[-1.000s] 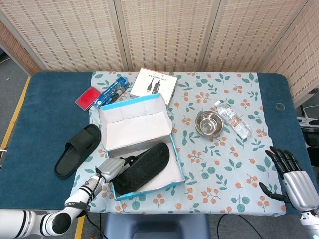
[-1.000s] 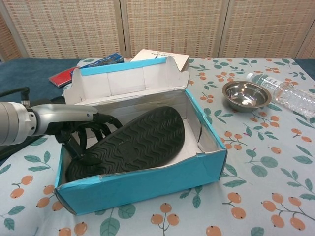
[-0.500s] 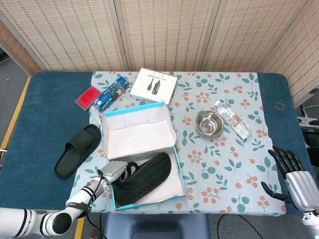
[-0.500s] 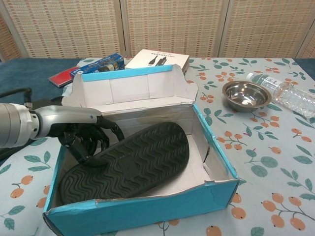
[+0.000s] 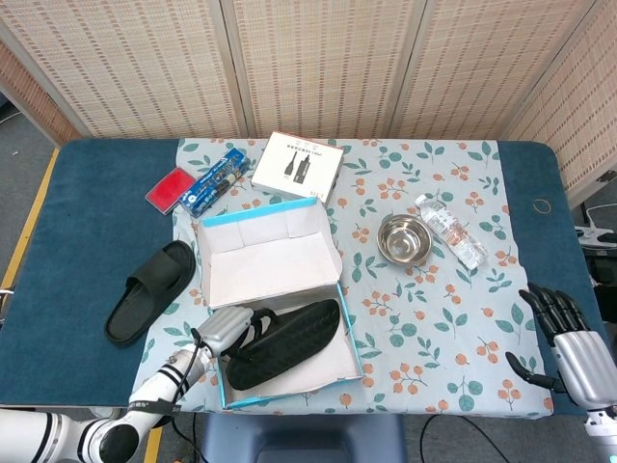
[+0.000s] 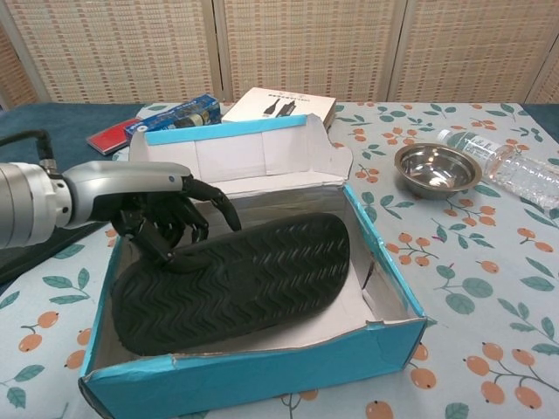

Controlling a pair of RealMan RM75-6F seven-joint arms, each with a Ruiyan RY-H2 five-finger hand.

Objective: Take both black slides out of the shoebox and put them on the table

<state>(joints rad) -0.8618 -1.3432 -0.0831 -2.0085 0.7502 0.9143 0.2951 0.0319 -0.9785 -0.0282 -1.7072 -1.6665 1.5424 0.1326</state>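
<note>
My left hand (image 6: 162,214) reaches into the left end of the open blue cardboard shoebox (image 6: 262,371), its dark fingers (image 6: 205,196) curled over the heel end of the black rubber slide (image 6: 236,279) that lies sole-up inside. I seem to be gripping its edge, though the strap side is hidden under the sole, so how firm the hold is I cannot tell. The box's raised far flap (image 6: 231,148) stands behind my knuckles, and its left wall crowds my wrist. The second black slide (image 5: 151,291) already lies on the dark blue table (image 5: 77,222), left of the box and close beside it. My right hand (image 5: 569,338) hangs off the near right corner of the table with its fingers spread, holding nothing. On the floral cloth (image 5: 434,318) to the right sit a steel bowl (image 5: 403,238) and a clear plastic water bottle (image 5: 451,230) lying on its side; far of the box are a white booklet (image 5: 297,165), a blue packet (image 5: 212,180) and a red case (image 5: 170,187).
</note>
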